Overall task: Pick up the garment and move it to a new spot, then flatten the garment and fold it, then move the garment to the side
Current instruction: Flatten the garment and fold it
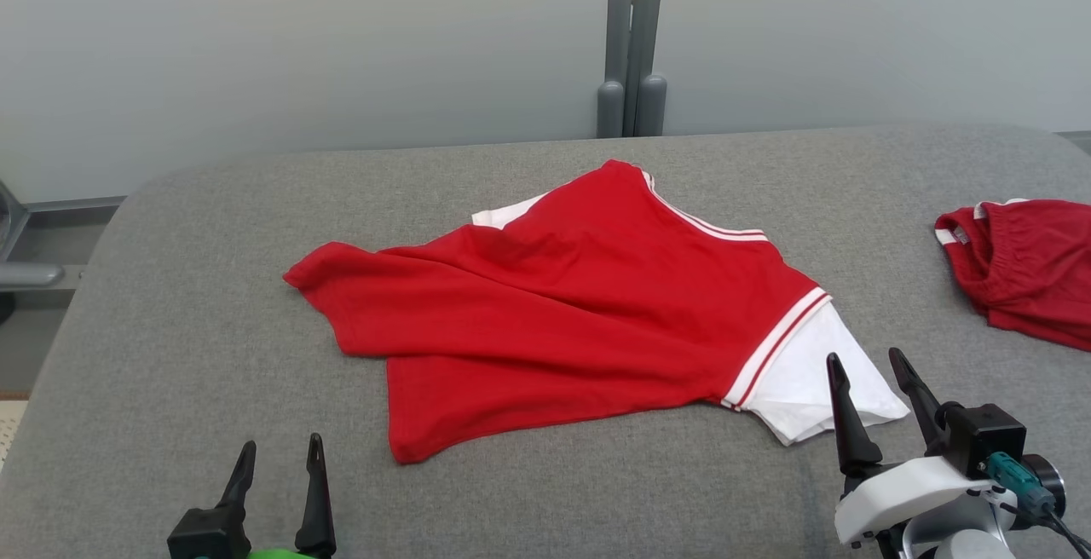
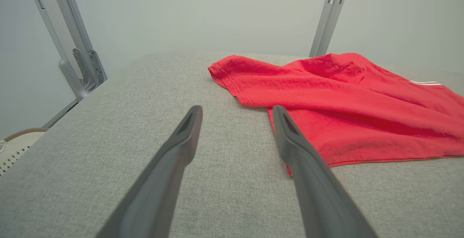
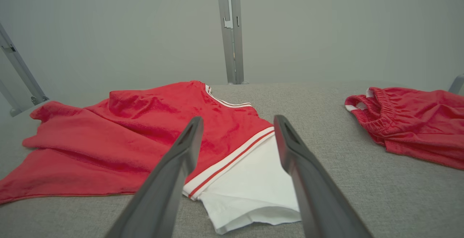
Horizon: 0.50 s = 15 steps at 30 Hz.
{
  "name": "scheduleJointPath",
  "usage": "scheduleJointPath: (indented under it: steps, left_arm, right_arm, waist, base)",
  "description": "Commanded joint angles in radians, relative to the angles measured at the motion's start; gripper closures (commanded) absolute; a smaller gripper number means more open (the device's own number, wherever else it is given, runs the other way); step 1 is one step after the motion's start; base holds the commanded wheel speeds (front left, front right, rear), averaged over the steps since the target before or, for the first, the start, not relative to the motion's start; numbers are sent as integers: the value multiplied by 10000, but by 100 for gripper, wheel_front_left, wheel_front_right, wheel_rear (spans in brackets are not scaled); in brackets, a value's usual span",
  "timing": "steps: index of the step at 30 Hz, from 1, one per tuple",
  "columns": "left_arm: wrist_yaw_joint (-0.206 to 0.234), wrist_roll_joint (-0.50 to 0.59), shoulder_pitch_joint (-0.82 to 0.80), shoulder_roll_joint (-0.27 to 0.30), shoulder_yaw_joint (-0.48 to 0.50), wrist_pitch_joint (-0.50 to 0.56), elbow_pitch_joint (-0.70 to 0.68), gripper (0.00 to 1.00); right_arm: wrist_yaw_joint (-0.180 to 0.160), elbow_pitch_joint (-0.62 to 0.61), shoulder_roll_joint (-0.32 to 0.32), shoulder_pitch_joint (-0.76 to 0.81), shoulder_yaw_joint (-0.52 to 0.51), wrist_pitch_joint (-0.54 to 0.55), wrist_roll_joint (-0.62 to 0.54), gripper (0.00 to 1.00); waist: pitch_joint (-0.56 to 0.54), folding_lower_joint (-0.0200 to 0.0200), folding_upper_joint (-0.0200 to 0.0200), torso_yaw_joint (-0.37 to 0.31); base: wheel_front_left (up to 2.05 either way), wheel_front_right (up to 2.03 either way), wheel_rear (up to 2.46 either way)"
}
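A red garment (image 1: 562, 320) with white sleeves and striped trim lies rumpled in the middle of the grey padded table (image 1: 170, 354). Its white sleeve (image 1: 810, 380) points toward my right gripper (image 1: 865, 360), which hovers open just short of that sleeve's edge. In the right wrist view the right gripper (image 3: 237, 122) aims at the sleeve (image 3: 250, 183) and the garment (image 3: 119, 140). My left gripper (image 1: 281, 448) stands open at the lower left, apart from the garment's hem. The left wrist view has the left gripper (image 2: 237, 111) beside the red hem (image 2: 344, 122).
A second red garment (image 1: 1023, 269) lies bunched at the table's right edge, also in the right wrist view (image 3: 413, 122). Grey metal posts (image 1: 631, 39) stand behind the table against a pale wall. Bare grey fabric stretches along the table's left and front.
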Motion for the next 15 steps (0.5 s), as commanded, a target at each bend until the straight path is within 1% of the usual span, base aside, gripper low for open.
scheduleJointPath:
  steps: [1,9,15]
  left_arm:
    - [-64,82,94,31,-23,3,3,0]
    - [-23,-77,24,31,-156,3,65,0]
    - [-38,-314,-163,29,-486,3,272,0]
  right_arm:
    - [-8,2,13,135,-12,-27,-31,0]
    - [-8,50,-3,72,33,-25,42,0]
    - [-8,178,-29,-62,-101,-25,99,0]
  waist:
    - [3,0,0,3]
    - [122,0,0,-22]
    - [349,0,0,-185]
  base:
    - [0,0,0]
    - [0,0,0]
    - [0,0,0]
